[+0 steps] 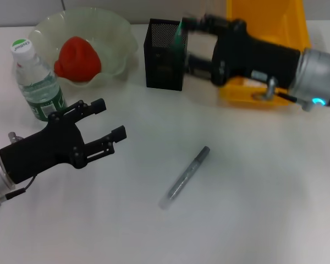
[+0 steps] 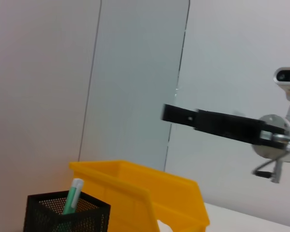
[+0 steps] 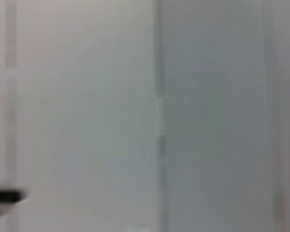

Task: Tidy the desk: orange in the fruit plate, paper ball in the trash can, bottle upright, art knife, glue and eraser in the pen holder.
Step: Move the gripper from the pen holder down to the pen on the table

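A black mesh pen holder (image 1: 165, 55) stands at the back middle of the desk, with a green glue stick (image 1: 179, 30) leaning inside it; the glue stick also shows in the left wrist view (image 2: 71, 195). My right gripper (image 1: 187, 43) is open just right of the holder's rim, and one of its fingers (image 2: 183, 116) shows in the left wrist view. A grey art knife (image 1: 184, 177) lies on the desk's middle. A red-orange fruit (image 1: 77, 59) sits in the glass fruit plate (image 1: 124, 36). The bottle (image 1: 37, 82) stands upright. My left gripper (image 1: 110, 118) is open and empty beside the bottle. A paper ball shows in the yellow bin, but no eraser shows.
A yellow bin (image 1: 294, 22) stands at the back right, partly behind my right arm; it also shows in the left wrist view (image 2: 150, 193). The right wrist view shows a pale wall and a small dark object at its lower left edge.
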Controlling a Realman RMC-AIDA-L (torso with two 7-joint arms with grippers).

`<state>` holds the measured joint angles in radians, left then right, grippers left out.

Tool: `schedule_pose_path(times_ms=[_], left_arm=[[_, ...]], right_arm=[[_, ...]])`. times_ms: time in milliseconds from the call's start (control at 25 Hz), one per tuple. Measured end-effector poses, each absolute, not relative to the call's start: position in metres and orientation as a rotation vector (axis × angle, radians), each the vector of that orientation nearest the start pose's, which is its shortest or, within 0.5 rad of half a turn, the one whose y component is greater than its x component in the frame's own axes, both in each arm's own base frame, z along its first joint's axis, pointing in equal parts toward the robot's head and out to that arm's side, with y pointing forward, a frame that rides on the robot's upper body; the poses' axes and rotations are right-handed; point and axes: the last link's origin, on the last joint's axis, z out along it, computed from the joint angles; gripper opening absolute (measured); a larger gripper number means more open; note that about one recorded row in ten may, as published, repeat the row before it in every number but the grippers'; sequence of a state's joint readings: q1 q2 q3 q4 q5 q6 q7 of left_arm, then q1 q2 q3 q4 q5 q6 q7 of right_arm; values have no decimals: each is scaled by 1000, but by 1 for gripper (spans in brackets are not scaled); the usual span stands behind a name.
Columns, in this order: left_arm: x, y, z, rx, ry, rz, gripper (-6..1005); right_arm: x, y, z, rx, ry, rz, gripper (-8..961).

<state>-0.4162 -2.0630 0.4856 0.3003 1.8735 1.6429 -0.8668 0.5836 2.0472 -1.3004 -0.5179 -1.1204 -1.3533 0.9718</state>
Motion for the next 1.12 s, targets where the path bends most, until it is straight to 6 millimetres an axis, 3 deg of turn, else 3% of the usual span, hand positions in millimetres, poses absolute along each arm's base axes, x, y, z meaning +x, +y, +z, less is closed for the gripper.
schedule_pose_path(times_ms=[40, 160, 240, 320, 440, 480, 560, 840, 1120], left_arm=[[-297, 273, -19, -2463, -468, -1012, 787], [-297, 273, -19, -2463, -468, -1012, 787], [-299, 271, -16, -2492, -455, -998, 787], [-299, 268, -12, -2540, -448, -991, 786], [-299, 266, -10, -2572, -448, -986, 786], [-299, 266, -10, -2572, -448, -986, 786], [-298, 261, -8, -2667, -448, -960, 786], [-299, 258, -8, -2706, -459, -939, 786], [-299, 256, -10, -2696, -468, -948, 786]], right_arm=[[185, 352, -26, -2654, 118, 1038, 633], [186, 347, -26, -2775, 108, 958, 635], [188, 346, -29, -2965, 104, 742, 636], [188, 346, -30, -3006, 104, 688, 635], [181, 348, -34, -3171, 50, 432, 633], [181, 348, -34, -3171, 50, 432, 633], [174, 348, -41, -3245, -26, 257, 632], [163, 346, -67, -3318, -225, -86, 628], [158, 345, -79, -3319, -369, -238, 615]])
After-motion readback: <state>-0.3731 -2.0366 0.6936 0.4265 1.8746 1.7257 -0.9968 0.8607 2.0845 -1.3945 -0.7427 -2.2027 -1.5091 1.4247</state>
